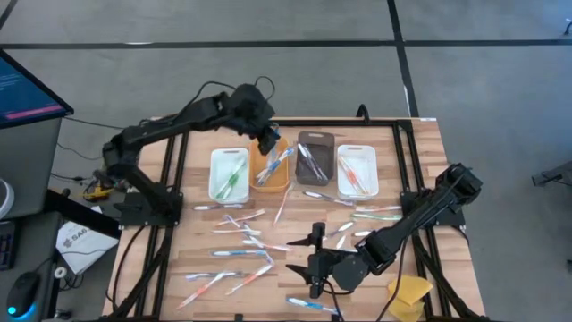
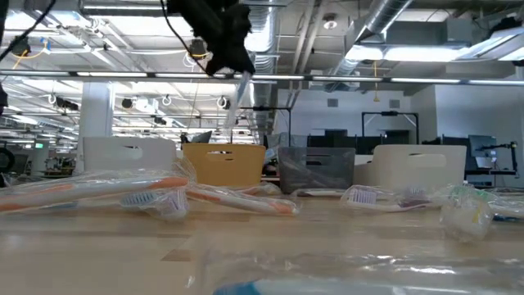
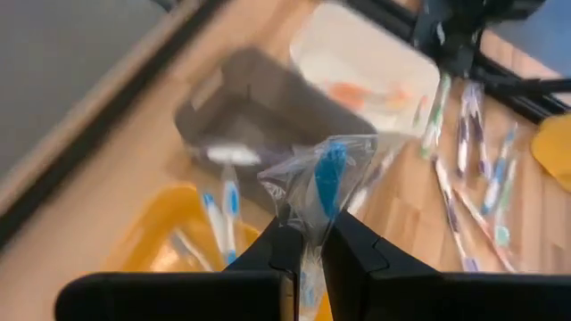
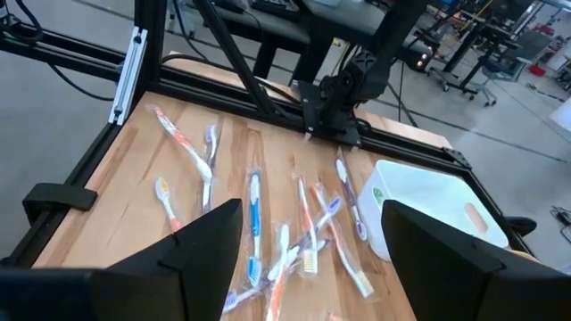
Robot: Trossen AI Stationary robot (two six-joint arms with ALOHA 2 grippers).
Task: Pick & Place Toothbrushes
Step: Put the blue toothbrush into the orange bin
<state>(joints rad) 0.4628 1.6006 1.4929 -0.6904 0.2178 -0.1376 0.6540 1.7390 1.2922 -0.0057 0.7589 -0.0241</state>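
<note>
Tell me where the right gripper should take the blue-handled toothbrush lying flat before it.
Take the blue-handled toothbrush at mid-handle, from straight above, the open right gripper closing across its thin width. It lies flat on the table, so no side approach; its far half looks clearest of neighbours.

Grey concrete floor [image 1: 268, 22] crossed by dark lines around a wooden counter [image 1: 295, 224] framed in black rails. Lit monitor [image 1: 27, 89] off the counter's left edge. Beyond, exposed ceiling ducts [image 2: 393, 33], strip lights [image 2: 458, 51] and rows of workstations [image 2: 393, 135].
</note>
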